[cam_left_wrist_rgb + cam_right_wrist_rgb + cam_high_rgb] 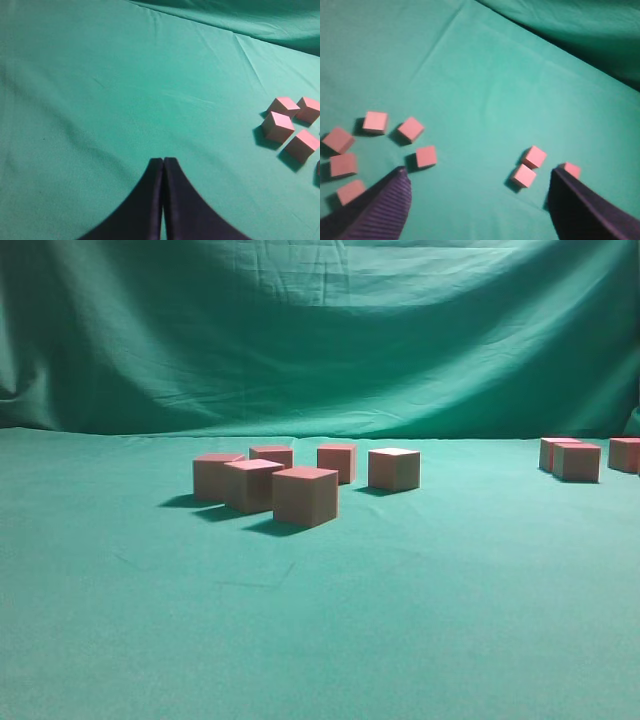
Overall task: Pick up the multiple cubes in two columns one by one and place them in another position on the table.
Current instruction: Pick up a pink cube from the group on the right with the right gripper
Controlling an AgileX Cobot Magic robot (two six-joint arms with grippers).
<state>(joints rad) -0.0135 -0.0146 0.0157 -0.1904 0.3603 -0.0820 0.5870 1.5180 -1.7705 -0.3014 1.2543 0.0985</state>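
No writing is legible on the matte pinkish-red cubes. They rest in two groups on the green cloth surface. Left end effector: fingers pressed together, empty. Right end effector: spread wide, above the surface, holding nothing.

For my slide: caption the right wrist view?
Open right gripper above the table, between two groups of cubes.

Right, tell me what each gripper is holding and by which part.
Nothing is held. The left gripper is shut on nothing above bare cloth; the right gripper is wide open, with the cubes on the table.
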